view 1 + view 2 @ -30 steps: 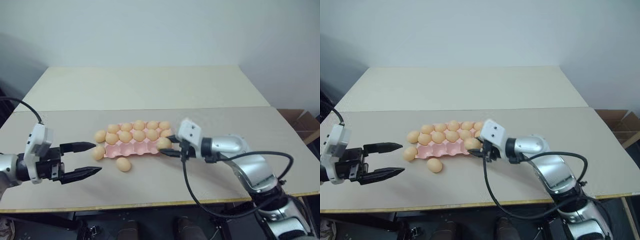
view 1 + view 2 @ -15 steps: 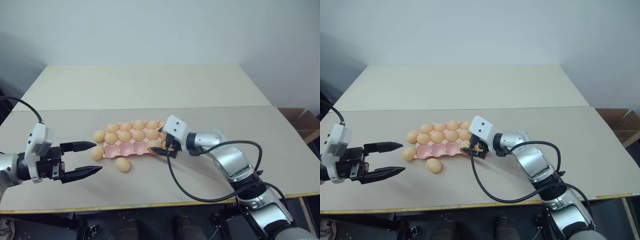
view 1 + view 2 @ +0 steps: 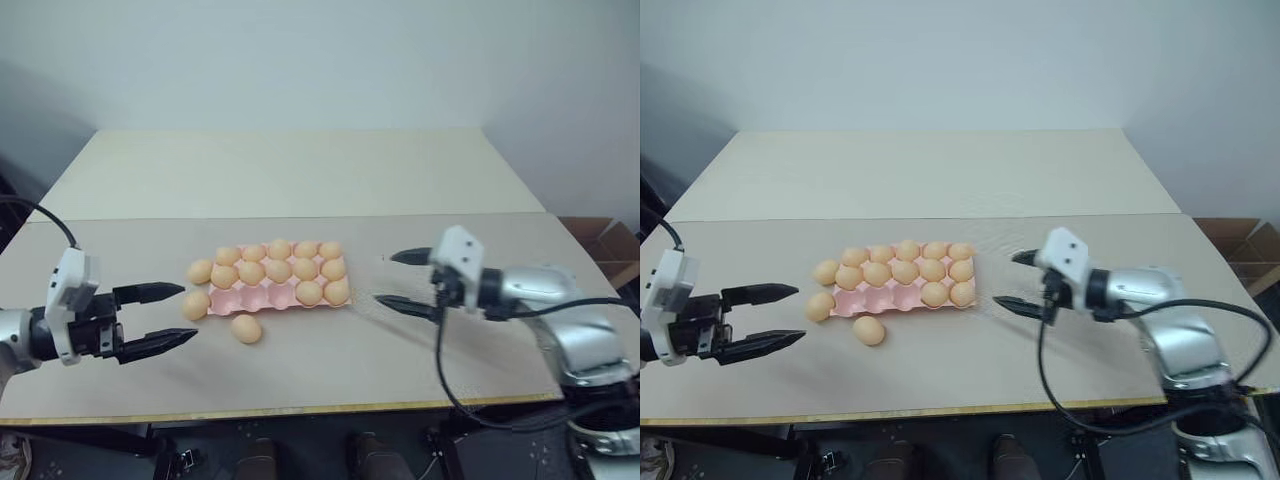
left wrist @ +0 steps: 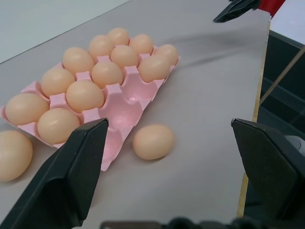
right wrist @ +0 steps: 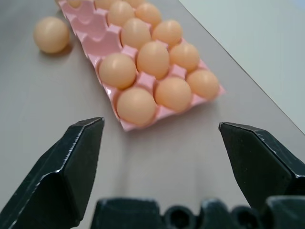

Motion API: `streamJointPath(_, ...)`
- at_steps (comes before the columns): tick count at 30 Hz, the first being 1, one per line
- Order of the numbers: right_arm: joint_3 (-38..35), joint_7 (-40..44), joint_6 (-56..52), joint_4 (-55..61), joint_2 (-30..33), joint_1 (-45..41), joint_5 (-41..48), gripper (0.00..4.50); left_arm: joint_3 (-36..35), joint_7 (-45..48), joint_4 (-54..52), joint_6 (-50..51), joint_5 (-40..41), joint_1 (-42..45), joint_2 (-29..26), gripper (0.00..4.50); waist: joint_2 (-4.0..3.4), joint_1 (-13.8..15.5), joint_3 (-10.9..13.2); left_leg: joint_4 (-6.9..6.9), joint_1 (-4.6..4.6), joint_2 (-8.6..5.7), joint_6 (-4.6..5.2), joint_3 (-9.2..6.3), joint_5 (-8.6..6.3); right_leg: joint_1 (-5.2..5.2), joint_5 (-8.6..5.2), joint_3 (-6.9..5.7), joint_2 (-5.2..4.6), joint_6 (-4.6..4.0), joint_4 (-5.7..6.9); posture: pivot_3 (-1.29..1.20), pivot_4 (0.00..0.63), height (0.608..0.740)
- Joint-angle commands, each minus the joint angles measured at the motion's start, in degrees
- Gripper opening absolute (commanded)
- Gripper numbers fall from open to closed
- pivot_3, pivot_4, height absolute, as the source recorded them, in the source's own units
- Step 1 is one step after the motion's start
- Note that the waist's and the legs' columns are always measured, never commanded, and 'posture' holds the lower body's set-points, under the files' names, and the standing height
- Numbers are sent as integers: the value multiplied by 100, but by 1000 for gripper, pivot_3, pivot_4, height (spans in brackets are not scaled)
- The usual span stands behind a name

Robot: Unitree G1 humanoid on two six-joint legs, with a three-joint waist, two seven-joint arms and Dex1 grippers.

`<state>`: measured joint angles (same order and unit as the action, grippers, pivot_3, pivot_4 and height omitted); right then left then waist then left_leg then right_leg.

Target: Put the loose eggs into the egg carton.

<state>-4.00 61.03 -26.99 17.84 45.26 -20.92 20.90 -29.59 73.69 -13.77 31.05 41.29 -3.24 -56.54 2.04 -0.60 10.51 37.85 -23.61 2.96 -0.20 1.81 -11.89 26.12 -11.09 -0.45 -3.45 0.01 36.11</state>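
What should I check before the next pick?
1. Left gripper open and empty: ok.
2. Right gripper open, empty, clear of the egg carton: ok.
3. Free cups: ok, three in the near row.
4. All eggs in: not ok, three loose eggs lie by the carton's left end.
5. Path from left gripper to them unobstructed: ok.

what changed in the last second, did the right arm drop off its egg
Yes. The right gripper, shut on an egg at the egg carton's near right corner a second ago, let it go into the near row cup and drew back to the right, now open and empty. The left gripper stayed open at the left, and three loose eggs lie on the table as before.
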Motion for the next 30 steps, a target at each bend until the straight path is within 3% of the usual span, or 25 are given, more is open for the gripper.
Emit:
streamJointPath(1, -766, 909, 553, 96, 536, 403, 535, 4447, -158, 96, 1, -144, -39, -39, -87, 4500, 0, 3, 0, 0, 3, 0, 0, 0, 0, -2, -2, 2, 0, -3, 0, 0, 150, 740)
streamJointPath(4, -1060, 1310, 723, 18, 847, 721, 757, 4447, -101, 135, -9, -218, -147, -116, -99, 4500, 1, -12, -1, 0, 10, 0, 0, 5, 0, -7, -4, 7, -1, -7, -1, 0, 150, 740)
streamJointPath(12, -963, 1187, 750, 50, 847, 668, 816, 4447, 170, 144, -118, -263, -223, -52, -85, 4500, 4, -7, -2, 0, 27, 0, 0, 24, 0, -9, -4, 27, 0, -7, 4, 0, 150, 740)
streamJointPath(21, -867, 1117, 739, 124, 816, 580, 905, 4447, 1866, -944, -454, -411, -1339, 484, 416, 4500, 8, 35, -5, 0, 28, -7, -1, 45, 0, -9, 3, 54, 0, 5, 1, 0, 150, 740)
streamJointPath(30, -1028, 1020, 679, 347, 861, 752, 1018, 4447, 2670, -1770, -545, -346, -1946, 639, 889, 4500, 10, 22, -6, 0, 31, -8, 0, 53, -1, -8, 23, 65, 1, 37, 2, 0, 150, 740)
